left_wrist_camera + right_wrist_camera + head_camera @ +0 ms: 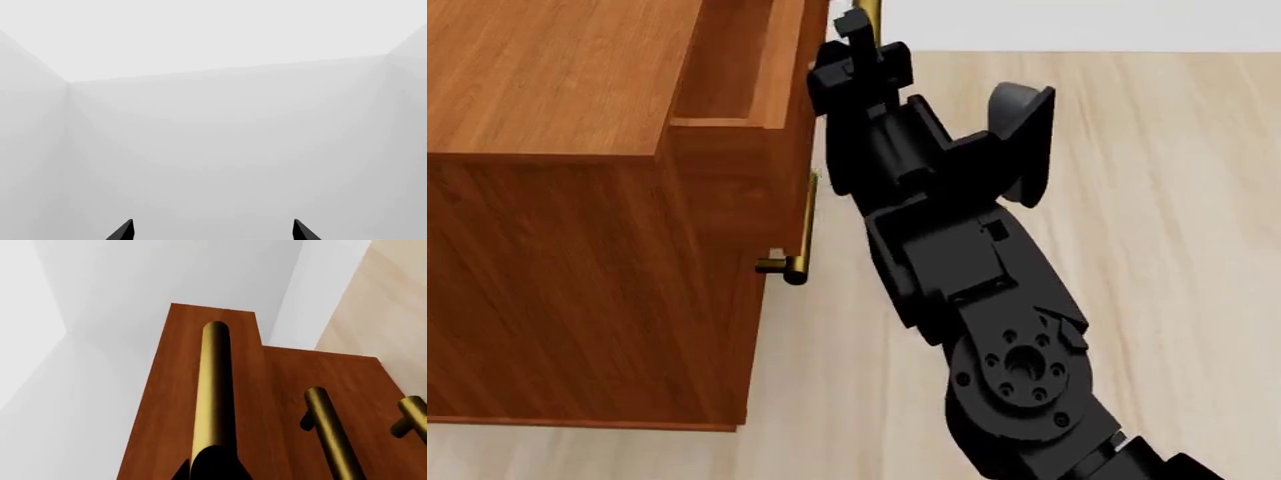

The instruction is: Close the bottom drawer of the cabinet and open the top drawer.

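My left gripper (pixel 213 231) is idle, black tips set apart, facing only blank white walls. Reddish-brown wood-grain cabinet (pixel 574 250) fills the head view's left. Its top drawer (pixel 741 70), a shallow box, sits pulled out past the cabinet's front edge. The bottom drawer (pixel 393 390) looks pushed in, I judge, w/ its handle lying back near the middle one's. My right gripper (pixel 857 35) is on the top drawer's brass bar handle (pixel 213 390), prob. clamped round it to pull.
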Available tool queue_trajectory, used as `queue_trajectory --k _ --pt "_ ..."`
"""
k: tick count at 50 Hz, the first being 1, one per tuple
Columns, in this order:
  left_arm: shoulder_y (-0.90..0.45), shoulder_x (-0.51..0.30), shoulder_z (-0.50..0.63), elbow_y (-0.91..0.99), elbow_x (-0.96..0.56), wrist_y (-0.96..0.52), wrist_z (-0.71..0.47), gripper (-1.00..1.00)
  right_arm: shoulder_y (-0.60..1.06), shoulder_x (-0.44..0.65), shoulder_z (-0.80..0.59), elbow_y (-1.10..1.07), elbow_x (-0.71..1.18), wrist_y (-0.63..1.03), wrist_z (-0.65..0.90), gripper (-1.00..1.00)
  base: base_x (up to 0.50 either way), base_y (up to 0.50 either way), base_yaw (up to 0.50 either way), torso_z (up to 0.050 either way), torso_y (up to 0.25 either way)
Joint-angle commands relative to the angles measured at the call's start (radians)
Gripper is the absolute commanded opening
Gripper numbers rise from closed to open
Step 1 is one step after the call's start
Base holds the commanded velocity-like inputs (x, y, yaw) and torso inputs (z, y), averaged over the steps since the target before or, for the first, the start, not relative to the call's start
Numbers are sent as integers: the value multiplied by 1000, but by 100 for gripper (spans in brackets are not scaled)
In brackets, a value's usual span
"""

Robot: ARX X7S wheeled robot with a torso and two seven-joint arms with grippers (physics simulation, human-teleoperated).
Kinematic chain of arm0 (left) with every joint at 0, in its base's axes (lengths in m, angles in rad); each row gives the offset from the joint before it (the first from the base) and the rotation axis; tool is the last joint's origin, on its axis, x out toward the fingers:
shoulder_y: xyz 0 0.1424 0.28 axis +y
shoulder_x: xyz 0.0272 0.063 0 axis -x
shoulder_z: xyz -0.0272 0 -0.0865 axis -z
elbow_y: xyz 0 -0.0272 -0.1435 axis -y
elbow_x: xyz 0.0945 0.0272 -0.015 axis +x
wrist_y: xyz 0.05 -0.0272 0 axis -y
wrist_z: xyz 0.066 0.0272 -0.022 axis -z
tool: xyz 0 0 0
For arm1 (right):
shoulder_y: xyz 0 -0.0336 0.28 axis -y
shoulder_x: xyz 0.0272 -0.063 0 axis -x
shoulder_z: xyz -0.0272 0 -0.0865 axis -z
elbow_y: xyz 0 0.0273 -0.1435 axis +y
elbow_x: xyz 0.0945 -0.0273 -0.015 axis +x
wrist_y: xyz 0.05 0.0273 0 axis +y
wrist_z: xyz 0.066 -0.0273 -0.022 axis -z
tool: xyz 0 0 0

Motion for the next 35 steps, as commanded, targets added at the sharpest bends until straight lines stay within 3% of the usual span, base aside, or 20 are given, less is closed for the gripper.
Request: queue_trajectory --k 1,35 --pt "-2 0 5 -2 -1 6 -2 100 -10 25 47 -112 -15 -32 -24 -100 0 0 -2 0 0" --pt "-21 4 32 7 -9 2 -18 100 -70 148 102 -247 -64 -123 22 -100 -9 0 -3 1 6"
